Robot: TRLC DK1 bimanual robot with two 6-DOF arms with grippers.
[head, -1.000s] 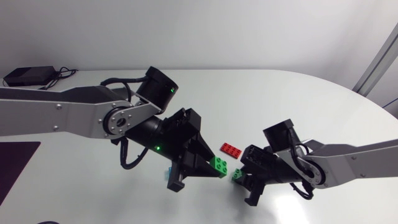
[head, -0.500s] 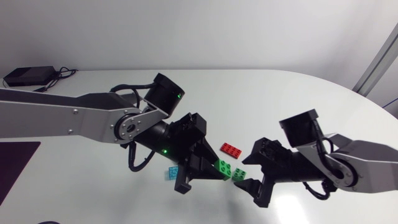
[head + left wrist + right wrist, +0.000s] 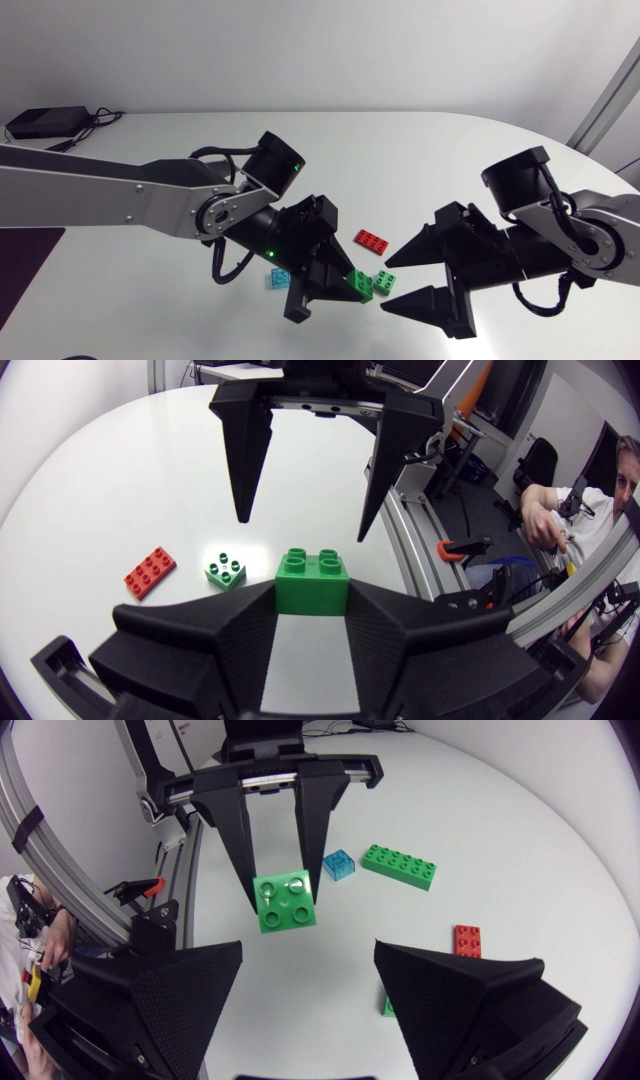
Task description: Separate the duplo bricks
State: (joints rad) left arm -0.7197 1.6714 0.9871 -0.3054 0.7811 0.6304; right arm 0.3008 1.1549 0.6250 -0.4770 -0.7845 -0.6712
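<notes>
Green brick [image 3: 362,284] pinched from both sides by the left gripper [image 3: 352,287], right at the finger tips. Square, with four bumps on top. Held up off the table [image 3: 450,150], tilted a little. Seen from the left wrist [image 3: 312,580], stuck snug between the two black fingers.

Right gripper [image 3: 387,285] facing the left one, tip to tip and close. Fingers spread wide apart, holding nothing. Green brick just in front of that gap, not touching either finger.

Small green brick [image 3: 384,281] flat on the table, just beside the held one, down under the gap of the right gripper. Not joined to the held one.

Red brick [image 3: 372,240] thin and flat, lying on the table near the small green one, on the far side from the grippers.

Blue brick [image 3: 278,279] tiny and see-through, on the table by the left arm. Long green brick [image 3: 400,865] lying just beside it, seen only from the right wrist, past the left gripper.
</notes>
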